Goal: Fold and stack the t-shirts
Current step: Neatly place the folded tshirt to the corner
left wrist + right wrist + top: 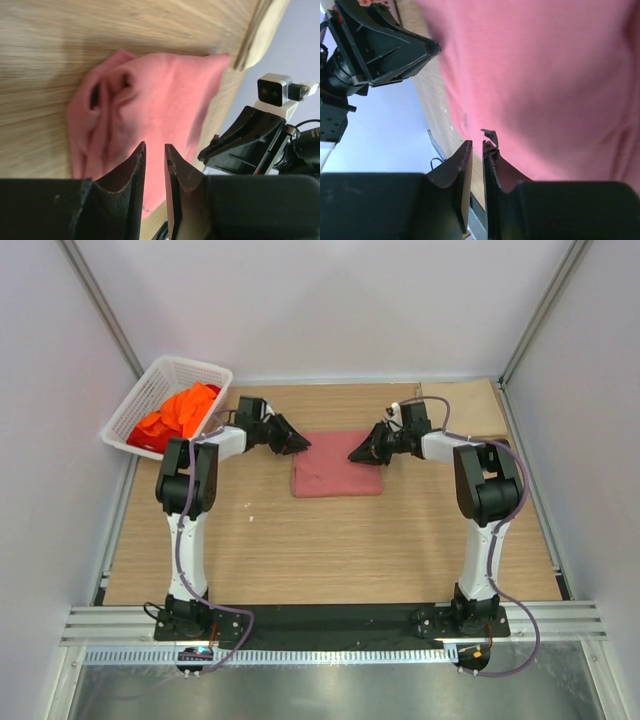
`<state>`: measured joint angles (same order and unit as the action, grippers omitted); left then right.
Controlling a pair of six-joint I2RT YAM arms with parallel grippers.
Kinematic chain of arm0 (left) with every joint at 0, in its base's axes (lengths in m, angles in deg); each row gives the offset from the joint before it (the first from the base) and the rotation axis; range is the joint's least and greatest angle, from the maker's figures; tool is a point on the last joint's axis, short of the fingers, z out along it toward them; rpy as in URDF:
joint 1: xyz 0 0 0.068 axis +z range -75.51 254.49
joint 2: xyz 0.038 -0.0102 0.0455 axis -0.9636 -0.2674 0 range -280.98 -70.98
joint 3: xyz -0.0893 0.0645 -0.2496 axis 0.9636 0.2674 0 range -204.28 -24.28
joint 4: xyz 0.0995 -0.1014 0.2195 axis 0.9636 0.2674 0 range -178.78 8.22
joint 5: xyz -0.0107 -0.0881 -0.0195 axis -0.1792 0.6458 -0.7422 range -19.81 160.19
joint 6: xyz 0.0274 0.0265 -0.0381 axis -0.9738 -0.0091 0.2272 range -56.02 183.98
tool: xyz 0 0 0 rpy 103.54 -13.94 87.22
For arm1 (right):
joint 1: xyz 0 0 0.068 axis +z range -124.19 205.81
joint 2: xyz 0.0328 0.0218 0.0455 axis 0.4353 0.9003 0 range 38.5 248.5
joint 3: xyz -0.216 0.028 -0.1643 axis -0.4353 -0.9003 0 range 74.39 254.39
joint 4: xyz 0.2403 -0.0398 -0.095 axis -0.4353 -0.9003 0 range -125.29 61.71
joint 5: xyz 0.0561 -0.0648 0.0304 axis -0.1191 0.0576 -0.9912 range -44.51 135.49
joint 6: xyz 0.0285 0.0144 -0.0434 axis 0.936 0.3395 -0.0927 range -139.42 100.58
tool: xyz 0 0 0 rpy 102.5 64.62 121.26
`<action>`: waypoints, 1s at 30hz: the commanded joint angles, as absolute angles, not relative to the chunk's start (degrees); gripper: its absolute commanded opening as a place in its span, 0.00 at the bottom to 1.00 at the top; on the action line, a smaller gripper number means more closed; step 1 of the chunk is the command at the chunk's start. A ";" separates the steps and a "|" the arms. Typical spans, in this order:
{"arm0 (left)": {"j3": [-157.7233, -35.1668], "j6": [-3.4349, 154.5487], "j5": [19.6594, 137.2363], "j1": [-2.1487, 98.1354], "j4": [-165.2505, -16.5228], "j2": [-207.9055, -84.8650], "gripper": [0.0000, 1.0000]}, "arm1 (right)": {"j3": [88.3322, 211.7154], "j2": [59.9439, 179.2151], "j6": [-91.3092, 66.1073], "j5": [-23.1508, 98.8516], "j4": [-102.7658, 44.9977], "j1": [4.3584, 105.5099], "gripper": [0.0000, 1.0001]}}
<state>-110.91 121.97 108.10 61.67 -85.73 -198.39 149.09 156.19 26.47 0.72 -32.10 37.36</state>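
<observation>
A dusty salmon-pink t-shirt (338, 464) lies folded into a rectangle on the wooden table, a little behind its middle. My left gripper (303, 444) hovers at the shirt's left edge and my right gripper (355, 456) over its right part, tips facing each other. In the left wrist view the shirt (160, 95) shows soft creases beyond my left gripper (155, 146), whose jaws leave only a narrow slit with nothing in it. In the right wrist view my right gripper (477, 142) is likewise almost closed and empty above the shirt (545, 75).
A white lattice basket (190, 363) stands at the table's back left corner, holding crumpled bright orange shirts (185, 408) and a red one (150, 440). A paler board (460, 395) lies at the back right. White walls and metal posts enclose the table.
</observation>
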 commanded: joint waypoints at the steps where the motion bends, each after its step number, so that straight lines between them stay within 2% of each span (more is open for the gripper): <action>1: -111.02 118.04 109.14 61.92 -82.03 -200.35 0.22 | 147.70 158.20 26.47 -2.41 -29.17 36.09 0.22; 5: -112.51 110.49 104.47 62.10 -71.75 -199.83 0.23 | 146.37 157.95 21.91 -0.31 -33.37 33.37 0.22; 8: -115.50 103.89 100.87 62.01 -62.09 -199.56 0.23 | 148.83 156.55 15.05 3.38 -45.29 31.61 0.22; 11: -115.86 101.42 100.51 61.93 -59.08 -196.67 0.26 | 153.04 154.52 8.81 8.13 -52.35 31.52 0.25; 15: -116.56 101.07 102.08 61.57 -57.59 -191.84 0.39 | 158.31 153.10 5.11 11.04 -58.78 31.43 0.42; 17: -117.35 101.15 102.62 61.31 -56.53 -189.39 0.41 | 161.12 154.77 3.62 12.17 -61.93 31.43 0.49; 18: -117.44 101.15 102.71 61.22 -56.27 -188.58 0.43 | 164.53 155.82 3.26 12.18 -62.99 31.61 0.55; 21: -117.27 101.24 102.01 60.96 -54.77 -184.81 0.47 | 171.13 160.04 -0.24 13.23 -66.78 32.40 0.64; 23: -116.57 101.33 101.74 60.78 -54.24 -183.05 0.47 | 173.78 162.42 -3.40 13.67 -68.09 32.84 0.66; 29: -109.01 101.59 101.39 60.61 -54.07 -174.44 0.47 | 181.34 168.38 -8.25 15.00 -68.28 33.19 0.85; 30: -107.96 101.59 101.30 60.61 -54.07 -172.34 0.47 | 183.61 169.18 -8.69 13.60 -68.54 33.28 0.86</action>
<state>-110.88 102.46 101.67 60.82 -55.66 -176.89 178.88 166.90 -4.30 13.94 -66.53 32.92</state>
